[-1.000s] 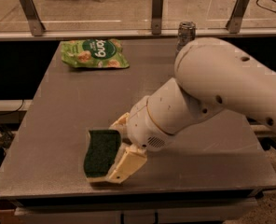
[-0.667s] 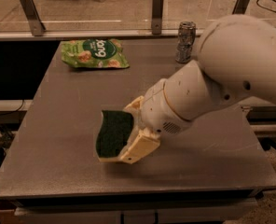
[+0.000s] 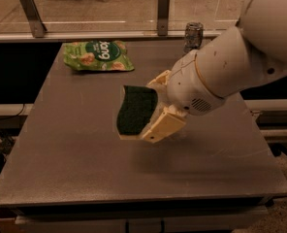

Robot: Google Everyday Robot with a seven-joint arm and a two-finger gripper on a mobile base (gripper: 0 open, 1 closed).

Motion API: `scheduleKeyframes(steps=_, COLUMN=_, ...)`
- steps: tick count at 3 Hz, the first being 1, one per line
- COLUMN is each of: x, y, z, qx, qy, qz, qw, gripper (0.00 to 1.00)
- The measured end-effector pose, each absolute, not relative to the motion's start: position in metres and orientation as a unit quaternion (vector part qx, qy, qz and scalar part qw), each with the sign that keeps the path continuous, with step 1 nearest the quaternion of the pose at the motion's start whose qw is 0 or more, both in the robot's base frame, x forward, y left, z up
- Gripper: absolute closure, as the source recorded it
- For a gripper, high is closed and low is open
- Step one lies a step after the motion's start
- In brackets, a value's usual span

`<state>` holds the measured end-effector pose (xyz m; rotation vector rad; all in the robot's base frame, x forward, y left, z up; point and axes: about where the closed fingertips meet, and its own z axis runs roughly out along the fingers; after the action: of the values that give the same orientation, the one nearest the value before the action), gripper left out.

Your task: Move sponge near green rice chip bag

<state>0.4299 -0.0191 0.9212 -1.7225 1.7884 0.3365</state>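
Note:
The sponge, dark green top with a pale foam edge, is held tilted above the middle of the grey table. My gripper is shut on the sponge, its cream fingers clamped on the sponge's right side. The green rice chip bag lies flat at the table's far left, apart from the sponge and up-left of it.
A crushed silver can stands at the table's far edge, right of the bag. My large white arm fills the right side. Metal posts and a rail run behind the table.
My gripper has lifted the sponge off the table's front left and carried it up and right, toward the table's middle and closer to the bag.

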Motion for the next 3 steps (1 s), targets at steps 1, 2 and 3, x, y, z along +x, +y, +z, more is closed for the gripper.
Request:
scheduleKeyframes(steps=1, x=0.429, y=-0.021, z=0.924, qx=-0.648, qy=0.68, qz=0.123, qw=0.321, gripper=1.0)
scheduleKeyframes(steps=2, x=0.45, y=-0.018, z=0.921, qx=-0.645, qy=0.675, qz=0.116, qw=0.34, gripper=1.0)
scheduleKeyframes(steps=3, x=0.489, y=-0.012, z=0.915, qx=-0.643, qy=0.667, qz=0.11, qw=0.359, gripper=1.0)
